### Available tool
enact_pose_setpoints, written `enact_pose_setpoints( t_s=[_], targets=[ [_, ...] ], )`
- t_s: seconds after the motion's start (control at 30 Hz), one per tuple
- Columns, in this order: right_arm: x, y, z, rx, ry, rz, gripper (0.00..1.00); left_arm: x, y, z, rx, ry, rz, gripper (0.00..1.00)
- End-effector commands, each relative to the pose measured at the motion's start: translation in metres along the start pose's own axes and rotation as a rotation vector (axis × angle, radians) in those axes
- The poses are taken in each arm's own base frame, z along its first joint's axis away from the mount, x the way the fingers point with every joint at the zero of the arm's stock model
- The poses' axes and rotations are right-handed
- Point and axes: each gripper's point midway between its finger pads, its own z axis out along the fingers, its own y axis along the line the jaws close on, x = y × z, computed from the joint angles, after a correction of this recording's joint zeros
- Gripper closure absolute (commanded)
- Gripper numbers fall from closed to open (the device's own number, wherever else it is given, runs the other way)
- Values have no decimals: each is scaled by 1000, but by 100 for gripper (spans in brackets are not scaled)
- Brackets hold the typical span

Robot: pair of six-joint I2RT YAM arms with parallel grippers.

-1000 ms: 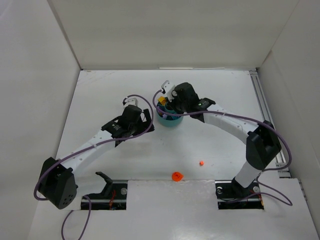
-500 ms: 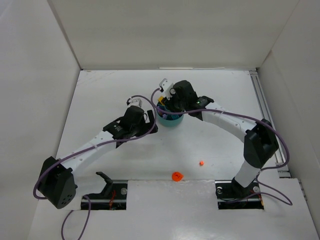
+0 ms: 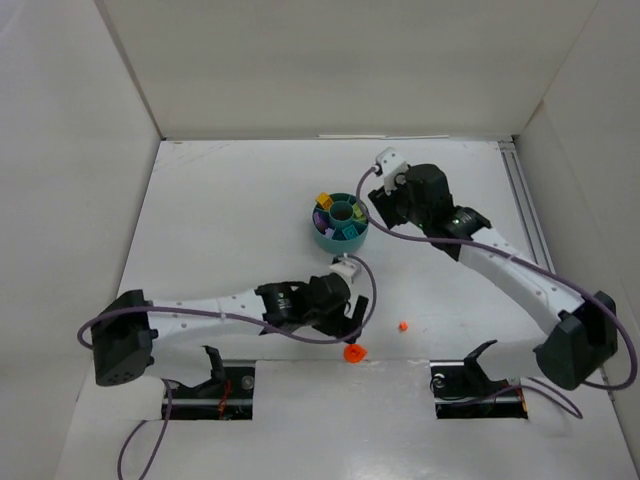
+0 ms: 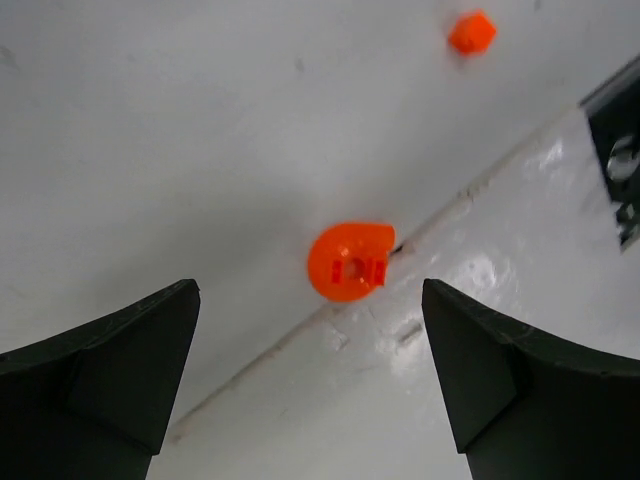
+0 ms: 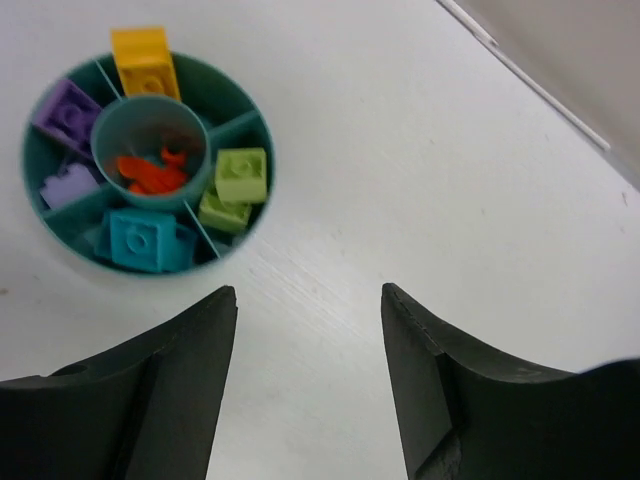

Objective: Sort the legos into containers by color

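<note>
The teal dish (image 3: pixel 335 244) holds sorted legos. In the right wrist view its compartments (image 5: pixel 210 95) show a yellow piece (image 5: pixel 145 60), purple ones (image 5: pixel 68 110), a turquoise one (image 5: pixel 140 240) and lime green ones (image 5: pixel 242 172), with orange bits (image 5: pixel 150 172) in the centre cup. My right gripper (image 5: pixel 308 290) hangs open and empty to the right of the dish (image 3: pixel 392 205). An orange round piece (image 4: pixel 350 262) lies on the table by the near seam (image 3: pixel 354 352). My left gripper (image 4: pixel 310 290) stands open just above it (image 3: pixel 348 325). A small orange dot piece (image 4: pixel 471 32) lies apart to the right (image 3: pixel 403 326).
White walls enclose the table on the left, back and right. A raised white ledge (image 3: pixel 400 400) with the arm mounts runs along the near edge, right in front of the orange round piece. A metal rail (image 3: pixel 530 220) lines the right side.
My left arm swung from beside the dish down to the near edge, over the orange round piece. My right gripper pulled away from the dish to the right and opened.
</note>
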Motion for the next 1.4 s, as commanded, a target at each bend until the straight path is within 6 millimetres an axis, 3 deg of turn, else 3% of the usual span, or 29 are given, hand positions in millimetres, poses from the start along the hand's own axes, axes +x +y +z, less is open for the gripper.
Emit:
enact_pose_setpoints(
  t_s=[0.0, 0.07, 0.2, 0.3, 0.5, 0.67, 0.87, 0.93, 1.07, 1.23, 1.37],
  targets=[
    [22, -9, -22, 43, 4, 44, 35, 38, -13, 7, 1, 89, 99, 9],
    [42, -8, -29, 47, 27, 56, 35, 53, -16, 16, -16, 135, 121, 13],
    [56, -13, -47, 83, 22, 82, 35, 75, -25, 25, -23, 192, 172, 18],
    [69, -14, -52, 96, 42, 85, 35, 78, -29, 29, -27, 204, 182, 18],
    [72, -21, -61, 126, 36, 91, 34, 74, -45, 35, 11, 200, 193, 23],
    [78, -25, -61, 142, 41, 99, 34, 78, -51, 38, 34, 223, 191, 40],
    [79, -28, -60, 152, 34, 105, 34, 87, -43, 43, -8, 262, 181, 57],
    [83, -25, -59, 141, 40, 104, 34, 82, -47, 45, -8, 247, 180, 62],
    [85, -28, -58, 149, 41, 109, 34, 80, -42, 47, -48, 248, 188, 62],
    [88, -30, -60, 161, 34, 115, 34, 77, -41, 51, -74, 249, 203, 38],
    [91, -31, -61, 158, 35, 119, 34, 75, -45, 54, -69, 248, 225, 38]
  ],
)
